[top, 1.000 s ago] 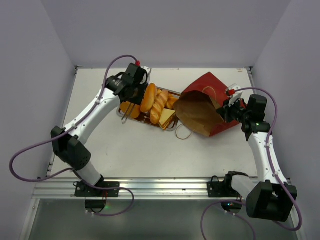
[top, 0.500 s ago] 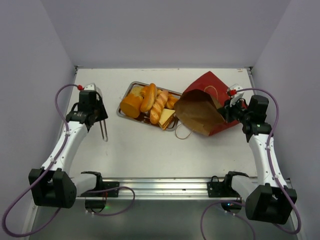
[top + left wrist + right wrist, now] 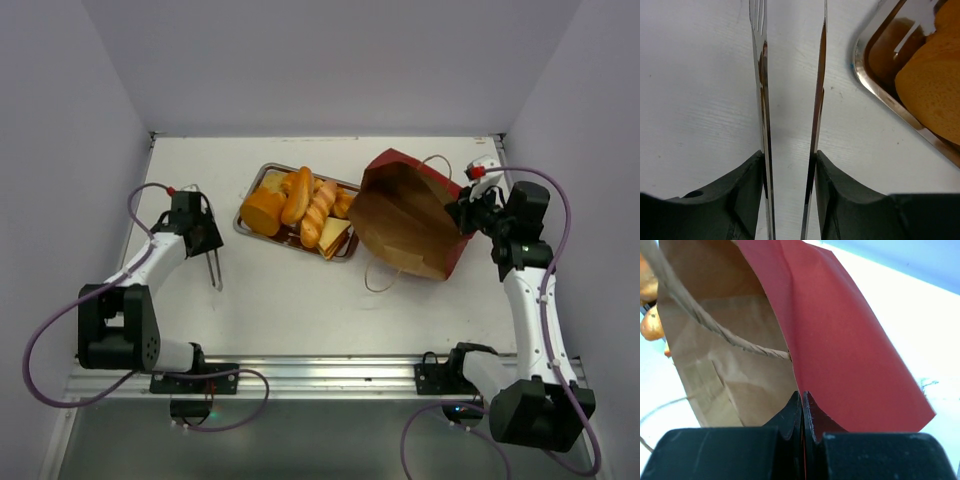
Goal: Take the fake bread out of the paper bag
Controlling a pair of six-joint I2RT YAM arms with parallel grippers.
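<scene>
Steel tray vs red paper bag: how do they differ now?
The shallow steel tray lies flat; the red paper bag is tilted, mouth open. The tray holds the glossy orange fake bread; the bag's visible brown inside shows none. The right gripper's jaws pinch the bag's edge; the tray is ungripped. Both are on the white table.

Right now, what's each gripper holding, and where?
The left gripper clamps metal tongs by both arms; the right gripper pinches the paper bag at its mouth edge.
</scene>
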